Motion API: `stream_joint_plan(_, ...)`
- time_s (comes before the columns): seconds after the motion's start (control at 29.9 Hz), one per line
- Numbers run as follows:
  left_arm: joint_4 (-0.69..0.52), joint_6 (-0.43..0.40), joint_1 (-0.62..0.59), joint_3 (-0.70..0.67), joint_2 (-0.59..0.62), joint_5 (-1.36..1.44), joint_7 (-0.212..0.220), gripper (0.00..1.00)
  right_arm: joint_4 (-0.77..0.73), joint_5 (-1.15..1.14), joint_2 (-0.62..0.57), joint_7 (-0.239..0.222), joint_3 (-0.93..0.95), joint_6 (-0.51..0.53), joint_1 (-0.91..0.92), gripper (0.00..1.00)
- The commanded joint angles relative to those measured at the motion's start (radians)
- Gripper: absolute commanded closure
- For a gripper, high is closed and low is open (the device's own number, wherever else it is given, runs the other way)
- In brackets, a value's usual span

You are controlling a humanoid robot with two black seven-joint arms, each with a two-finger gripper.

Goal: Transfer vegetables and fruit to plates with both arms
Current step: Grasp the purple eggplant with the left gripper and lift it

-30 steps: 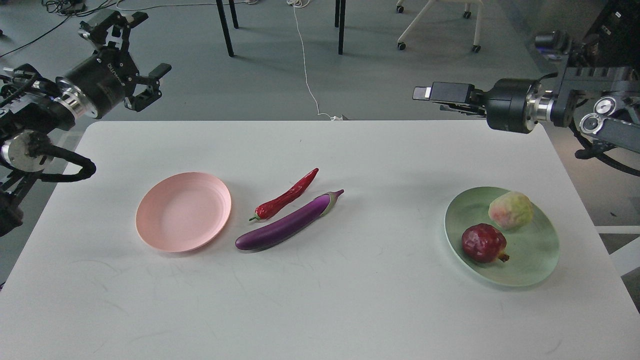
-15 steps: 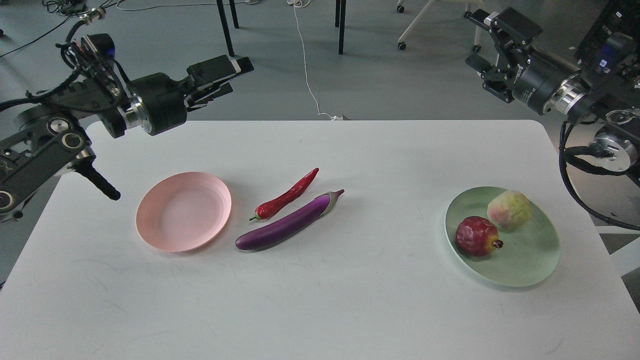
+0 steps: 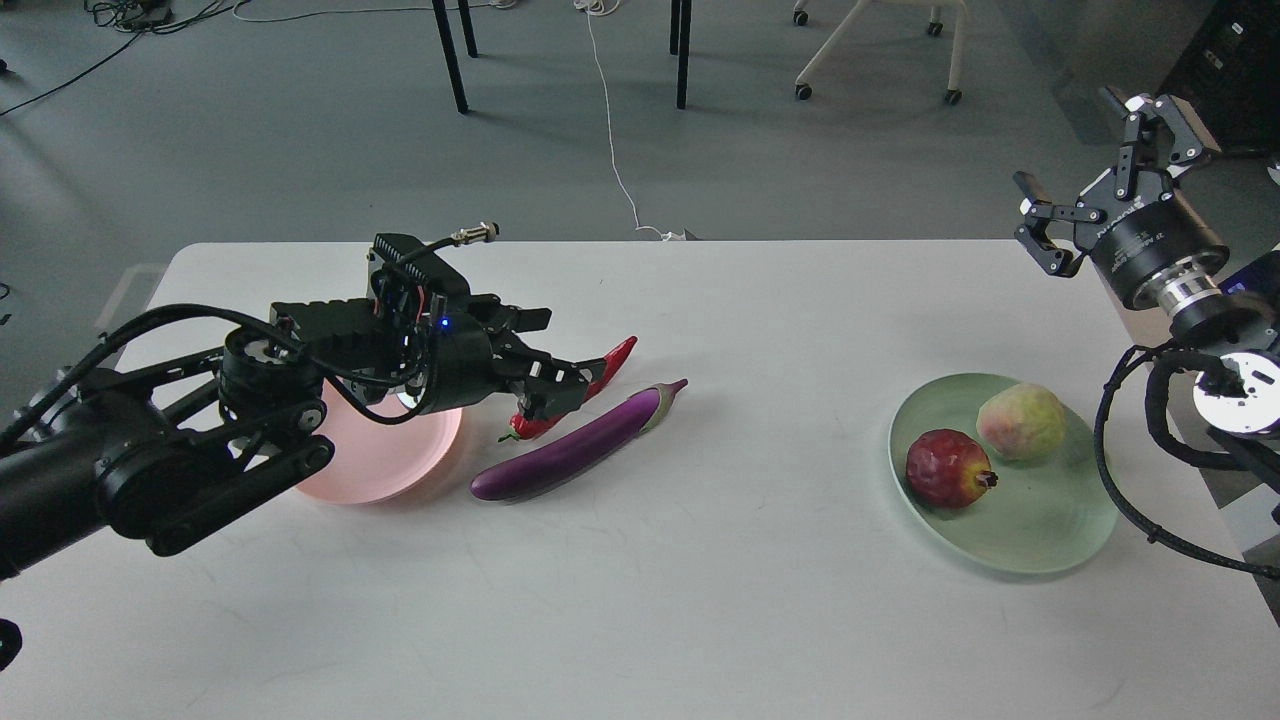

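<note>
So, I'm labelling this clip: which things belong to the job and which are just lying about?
Job: chili pepper, eggplant, pomegranate, yellow-green fruit, pink plate, green plate, left gripper, right gripper.

Lying about: white cable, table legs, office chair on the floor.

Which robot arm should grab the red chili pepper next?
The left. Its black left gripper is open right over the curved shiny red chili pepper, beside the empty pale pink round plate. The black right gripper is raised far away past the table's corner.
</note>
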Motion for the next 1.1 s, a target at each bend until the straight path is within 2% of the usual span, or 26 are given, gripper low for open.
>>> stream_joint_plan(0.0,0.011,0.018,0.009,0.040,-0.028,0.086,0.002,0.19,-0.002,0.009,0.003,0.002,0.058,0.056,-0.084,0.01)
stream_joint_plan(0.17,0.039,0.075,0.029,0.105,-0.066,0.151,0.000,0.27,0.002,0.010,0.050,0.004,0.123,0.071,-0.142,0.01)
stream_joint_plan(0.33,0.091,0.075,0.039,0.122,-0.080,0.151,0.006,0.36,0.006,0.009,0.054,0.004,0.125,0.066,-0.141,0.01)
stream_joint_plan(0.47,0.099,0.075,0.056,0.121,-0.078,0.151,0.010,0.53,0.006,0.007,0.051,0.004,0.123,0.073,-0.139,0.01)
stream_joint_plan(0.57,0.100,0.077,0.076,0.121,-0.074,0.151,0.008,0.69,0.003,0.003,0.049,0.004,0.120,0.074,-0.132,0.01)
stream_joint_plan(0.8,0.100,0.081,0.089,0.104,-0.082,0.151,0.028,0.72,0.004,-0.002,0.037,0.002,0.125,0.077,-0.107,0.01)
stream_joint_plan(0.97,0.051,0.211,0.115,0.048,-0.054,0.122,0.026,0.79,0.006,-0.017,0.038,0.002,0.118,0.077,-0.106,0.01)
stream_joint_plan(1.07,-0.004,0.221,0.115,-0.018,0.036,0.094,0.016,0.81,0.004,-0.020,0.037,0.002,0.118,0.077,-0.104,0.01)
